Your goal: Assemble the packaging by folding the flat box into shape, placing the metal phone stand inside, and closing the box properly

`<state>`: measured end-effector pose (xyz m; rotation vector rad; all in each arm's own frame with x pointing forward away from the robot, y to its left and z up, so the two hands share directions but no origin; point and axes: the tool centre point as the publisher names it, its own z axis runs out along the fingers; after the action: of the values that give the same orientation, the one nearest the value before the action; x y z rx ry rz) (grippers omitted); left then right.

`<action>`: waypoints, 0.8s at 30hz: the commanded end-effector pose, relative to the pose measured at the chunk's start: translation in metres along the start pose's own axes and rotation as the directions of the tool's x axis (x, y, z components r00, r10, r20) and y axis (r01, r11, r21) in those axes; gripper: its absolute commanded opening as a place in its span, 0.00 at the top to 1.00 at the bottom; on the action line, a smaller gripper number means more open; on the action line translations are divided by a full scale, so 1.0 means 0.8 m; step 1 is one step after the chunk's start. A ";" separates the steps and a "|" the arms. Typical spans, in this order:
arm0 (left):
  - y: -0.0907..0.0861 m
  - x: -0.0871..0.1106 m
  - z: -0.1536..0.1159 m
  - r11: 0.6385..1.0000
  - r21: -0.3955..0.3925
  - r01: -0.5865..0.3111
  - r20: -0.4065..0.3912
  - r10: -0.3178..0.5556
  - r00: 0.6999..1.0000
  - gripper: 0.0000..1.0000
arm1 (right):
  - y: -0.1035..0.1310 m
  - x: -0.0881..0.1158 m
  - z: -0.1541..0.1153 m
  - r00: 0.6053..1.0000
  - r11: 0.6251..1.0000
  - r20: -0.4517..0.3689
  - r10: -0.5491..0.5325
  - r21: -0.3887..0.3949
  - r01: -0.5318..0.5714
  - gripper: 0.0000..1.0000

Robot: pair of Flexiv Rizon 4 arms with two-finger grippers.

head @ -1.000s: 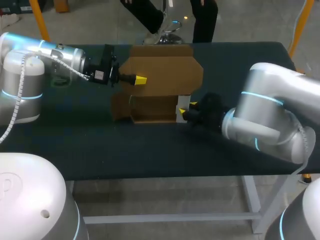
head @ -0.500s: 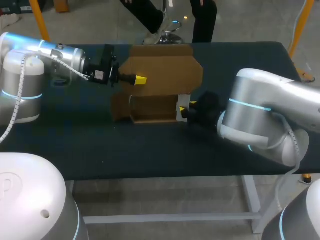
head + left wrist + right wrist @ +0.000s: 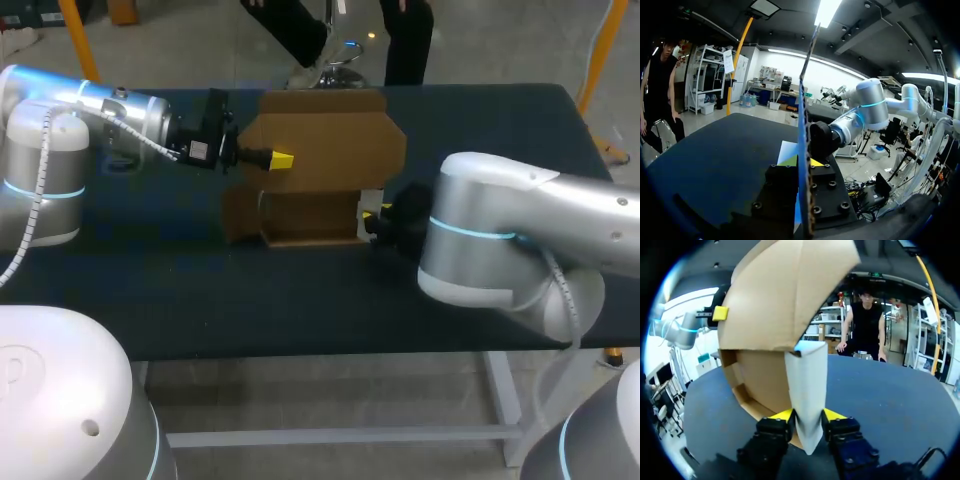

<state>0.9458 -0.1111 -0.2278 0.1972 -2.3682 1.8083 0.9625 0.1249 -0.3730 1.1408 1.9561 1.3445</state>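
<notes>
- Left fingers (image 3: 788, 161): pinching the raised cardboard panel (image 3: 805, 100), which runs edge-on between them.
- Right fingers (image 3: 783, 415): pressed on either side of a pale side flap (image 3: 807, 380) at the box's right end.
- Cardboard box (image 3: 320, 150): half-folded, its open tray resting on the desk (image 3: 300, 290) between both arms, with the large panel raised behind it.
- Right arm (image 3: 490, 240): its elbow hides the desk beside the box.
- Desk: dark, matte surface.

Silver left arm (image 3: 110, 110), cyan-ringed, white coiled cable (image 3: 36, 190); black tool (image 3: 283, 160), yellow tips.
</notes>
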 end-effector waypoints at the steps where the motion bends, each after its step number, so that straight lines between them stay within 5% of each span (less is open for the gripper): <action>1: 0.002 -0.001 0.001 1.000 -0.003 0.001 -0.004 -0.001 1.000 1.00 | 0.004 0.005 0.008 0.955 1.000 0.295 0.000 0.017 -0.006 0.62; 16: 0.002 -0.001 0.001 1.000 -0.003 0.001 -0.004 -0.001 1.000 1.00 | 0.009 0.005 0.014 0.923 0.998 0.385 0.007 0.061 -0.033 0.80; 20: 0.002 -0.001 0.001 1.000 -0.003 0.001 -0.004 -0.001 1.000 1.00 | 0.010 0.006 0.014 0.918 0.997 0.397 0.009 0.065 -0.038 0.87; 22: 0.002 -0.001 0.001 1.000 -0.003 0.001 -0.004 -0.001 1.000 1.00 | 0.010 0.007 0.014 0.912 0.997 0.409 0.008 0.069 -0.039 1.00; 24: 0.002 -0.001 0.001 1.000 -0.003 0.001 -0.004 -0.001 1.000 1.00 | 0.010 0.007 0.014 0.912 0.997 0.410 0.008 0.069 -0.040 1.00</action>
<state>0.9455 -0.1085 -0.2274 0.1982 -2.3679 1.8089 0.9713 0.1252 -0.3717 1.2908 1.8621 1.1432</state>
